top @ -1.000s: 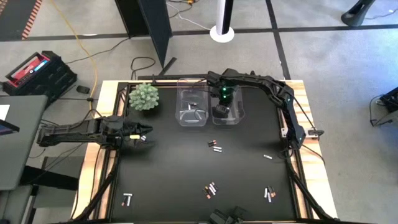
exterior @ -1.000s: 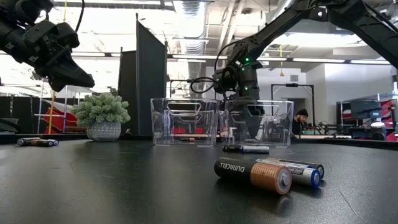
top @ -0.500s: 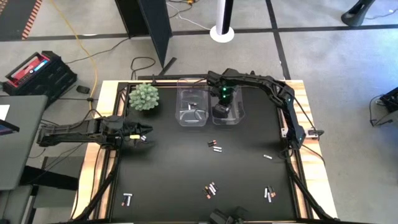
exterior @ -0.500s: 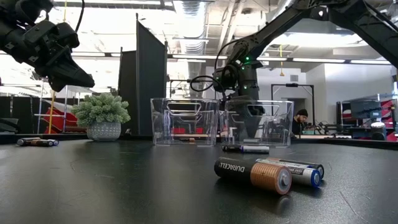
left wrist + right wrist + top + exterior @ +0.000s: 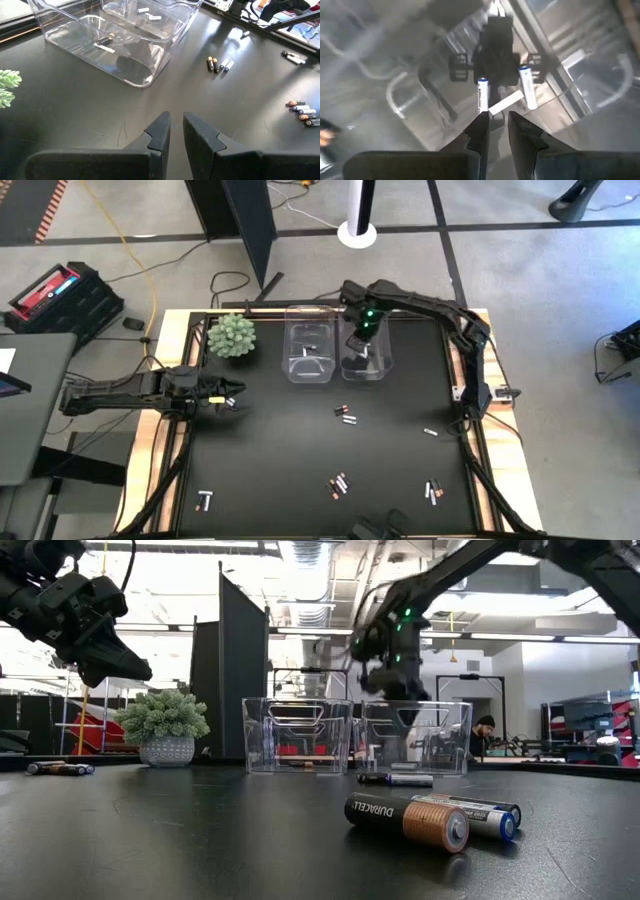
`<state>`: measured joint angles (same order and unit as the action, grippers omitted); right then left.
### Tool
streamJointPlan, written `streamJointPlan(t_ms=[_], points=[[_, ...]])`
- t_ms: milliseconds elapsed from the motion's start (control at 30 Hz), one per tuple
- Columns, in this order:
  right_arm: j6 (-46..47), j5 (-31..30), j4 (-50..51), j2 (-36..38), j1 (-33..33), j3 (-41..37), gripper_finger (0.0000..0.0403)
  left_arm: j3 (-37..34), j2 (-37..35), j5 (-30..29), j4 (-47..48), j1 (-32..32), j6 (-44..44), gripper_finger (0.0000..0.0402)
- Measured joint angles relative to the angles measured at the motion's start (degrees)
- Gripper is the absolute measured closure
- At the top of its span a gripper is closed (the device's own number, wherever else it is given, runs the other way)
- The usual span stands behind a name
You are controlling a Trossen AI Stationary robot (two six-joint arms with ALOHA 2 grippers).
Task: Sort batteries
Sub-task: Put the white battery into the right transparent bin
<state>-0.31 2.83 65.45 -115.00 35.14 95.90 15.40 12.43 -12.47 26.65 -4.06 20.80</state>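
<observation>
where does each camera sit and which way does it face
High: overhead, facing straight down on table, both arms, two clear bins.
Low: at tabletop height, facing level across batteries to the bins; arms enter from above.
Left wrist: past left gripper toward the bins.
Right wrist: past right gripper down into a bin holding white batteries.
High and low share bins, plant.

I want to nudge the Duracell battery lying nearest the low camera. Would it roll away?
Probably. The Duracell battery is a smooth cylinder lying on its side on the flat black table, so a sideways push would likely roll it. The blue-tipped battery close behind it might stop it.
</observation>
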Motion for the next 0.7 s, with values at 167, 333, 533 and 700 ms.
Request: streamJointPlan(t_ms=[167, 333, 533, 700], points=[[3.8, 0.1, -0.4, 7.6, 0.7, 0.0, 0.0316, 0.0, 0.0, 0.0, 0.0, 0.0, 0.0, 0.0352], [9.3, 0.1, -1.9, 16.9, -0.4, -1.7, 0.0316, 0.0, 0.0, 0.0, 0.0, 0.0, 0.0, 0.0352], [16.7, -0.2, -11.0, 31.3, -3.4, -13.1, 0.0316, 0.0, 0.0, 0.0, 0.0, 0.0, 0.0, 0.0352], [24.9, -0.3, -16.0, 42.5, -6.9, -25.5, 0.0317, 0.0, 0.0, 0.0, 0.0, 0.0, 0.0, 0.0352]])
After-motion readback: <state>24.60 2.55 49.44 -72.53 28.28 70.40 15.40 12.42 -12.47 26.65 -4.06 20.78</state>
